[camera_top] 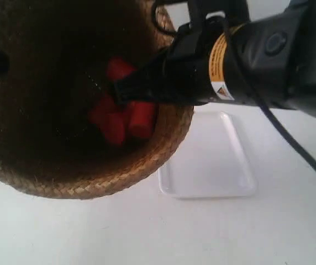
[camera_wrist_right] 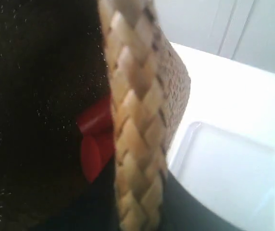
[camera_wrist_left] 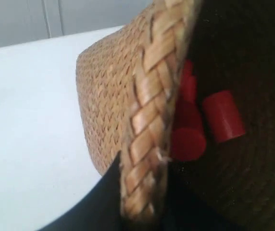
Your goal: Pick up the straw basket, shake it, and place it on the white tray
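On its braided rim, we grip the straw basket (camera_top: pixel 91 185) with both claws: the left gripper (camera_wrist_left: pixel 142 211) and the right gripper (camera_wrist_right: pixel 137 207) each pinch the weave. We hold it beside the white tray (camera_top: pixel 213 160), not on it, red cylinders (camera_wrist_left: pixel 223 122) inside.

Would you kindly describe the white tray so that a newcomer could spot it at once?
On the white tabletop, find the big straw basket holding red cylinders. The white tray lies flat beside it, partly hidden by the basket's rim. Its glossy low rim and rounded corners set it apart from the plain tabletop.
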{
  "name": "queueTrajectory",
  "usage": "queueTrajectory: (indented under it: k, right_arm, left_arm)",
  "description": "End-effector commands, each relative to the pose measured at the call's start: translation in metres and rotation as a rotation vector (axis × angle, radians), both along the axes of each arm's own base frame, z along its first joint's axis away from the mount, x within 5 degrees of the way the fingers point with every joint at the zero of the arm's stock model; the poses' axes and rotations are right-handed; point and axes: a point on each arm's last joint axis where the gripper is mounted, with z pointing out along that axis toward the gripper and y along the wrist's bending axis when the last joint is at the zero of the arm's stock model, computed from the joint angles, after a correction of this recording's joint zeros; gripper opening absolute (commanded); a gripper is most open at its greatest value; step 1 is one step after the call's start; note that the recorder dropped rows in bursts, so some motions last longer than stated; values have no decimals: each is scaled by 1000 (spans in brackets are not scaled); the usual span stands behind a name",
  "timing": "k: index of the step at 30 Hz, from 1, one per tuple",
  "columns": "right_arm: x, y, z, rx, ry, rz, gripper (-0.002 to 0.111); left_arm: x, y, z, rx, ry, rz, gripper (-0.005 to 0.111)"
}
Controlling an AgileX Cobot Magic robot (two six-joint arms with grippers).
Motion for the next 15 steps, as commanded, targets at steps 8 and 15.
queueTrajectory:
  k: [8, 15]
  right_arm:
    - [-1, 2, -24, -37, 57, 33, 0]
    - [4, 7, -38, -65, 84, 37, 0]
  left_arm:
    - [-3, -2, 7, -25, -35, -3, 0]
    - [-1, -1, -3, 8, 17, -15, 0]
